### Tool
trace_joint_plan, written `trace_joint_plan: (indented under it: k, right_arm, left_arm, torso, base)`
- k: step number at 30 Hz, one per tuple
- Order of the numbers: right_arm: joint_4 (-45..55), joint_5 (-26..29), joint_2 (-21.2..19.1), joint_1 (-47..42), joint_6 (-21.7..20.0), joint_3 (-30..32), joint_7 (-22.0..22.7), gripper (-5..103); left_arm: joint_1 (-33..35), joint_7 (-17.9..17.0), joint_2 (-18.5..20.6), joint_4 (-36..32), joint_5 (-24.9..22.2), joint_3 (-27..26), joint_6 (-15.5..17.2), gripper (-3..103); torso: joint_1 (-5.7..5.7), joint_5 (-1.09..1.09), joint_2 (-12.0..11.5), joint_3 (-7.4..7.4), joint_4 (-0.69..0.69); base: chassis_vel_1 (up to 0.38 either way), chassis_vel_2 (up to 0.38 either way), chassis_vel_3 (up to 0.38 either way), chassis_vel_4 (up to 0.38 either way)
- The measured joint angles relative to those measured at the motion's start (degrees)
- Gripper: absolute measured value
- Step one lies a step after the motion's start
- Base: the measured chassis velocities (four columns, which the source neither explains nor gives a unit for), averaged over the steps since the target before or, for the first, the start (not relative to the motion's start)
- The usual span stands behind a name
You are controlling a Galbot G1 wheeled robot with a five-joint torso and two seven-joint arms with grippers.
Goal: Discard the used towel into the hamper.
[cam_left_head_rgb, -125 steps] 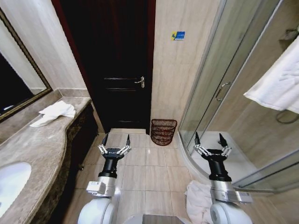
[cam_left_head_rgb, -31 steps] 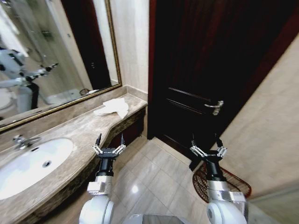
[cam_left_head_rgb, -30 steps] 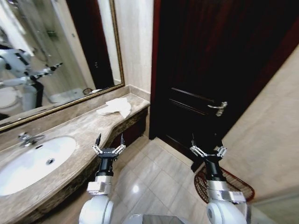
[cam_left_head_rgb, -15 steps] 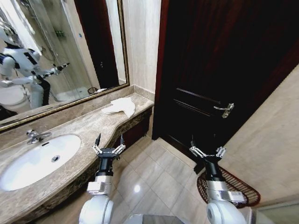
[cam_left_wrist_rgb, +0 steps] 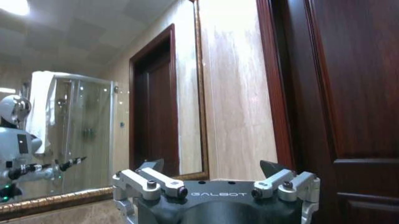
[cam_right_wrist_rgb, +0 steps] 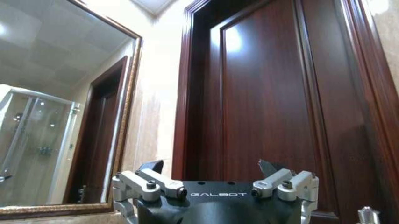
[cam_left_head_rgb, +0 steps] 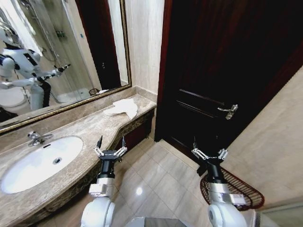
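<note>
A marble table (cam_left_head_rgb: 71, 130) runs along the left wall, tiled floor (cam_left_head_rgb: 161, 177) open beside it. A white towel (cam_left_head_rgb: 122, 108) lies at the table's far end near the door. The hamper (cam_left_head_rgb: 234, 187) sits on the floor by the right wall. Left gripper (cam_left_head_rgb: 110, 144) and right gripper (cam_left_head_rgb: 207, 147) hover spread wide, holding nothing.

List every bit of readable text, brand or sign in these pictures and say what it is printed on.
"GALBOT": on the body of the left gripper, below its open fingers, in the left wrist view.
"GALBOT": on the body of the right gripper, below its open fingers, in the right wrist view.
No other text is readable; the door, mirror and counter carry none.
</note>
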Motion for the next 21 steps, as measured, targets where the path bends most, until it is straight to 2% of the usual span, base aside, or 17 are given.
trace_joint_plan:
  k: [7, 13, 21]
  right_arm:
    - [0.0, -0.5, 0.0, -0.2, -0.3, 0.1, -1.4, 100]
    - [0.0, -0.9, 0.0, 0.1, -1.5, 0.0, -2.7, 100]
    - [0.2, -0.9, 0.0, 0.2, -1.6, -0.4, -3.6, 100]
  left_arm:
    - [-0.5, 0.6, 0.0, 1.2, -0.3, -0.4, 0.9, 100]
    - [-0.8, 0.3, 0.0, 1.5, 1.1, -0.8, -0.5, 100]
    - [-0.9, -0.2, 0.0, 1.8, 1.2, -0.7, -0.5, 100]
  torso:
    - [0.0, 0.0, 0.0, 0.0, 0.0]
    - [0.0, 0.0, 0.0, 0.0, 0.0]
    - [-0.01, 0.0, 0.0, 0.0, 0.0]
  base:
    - [0.0, 0.0, 0.0, 0.0]
    - [0.0, 0.0, 0.0, 0.0]
    - [-0.007, 0.006, 0.008, -0.008]
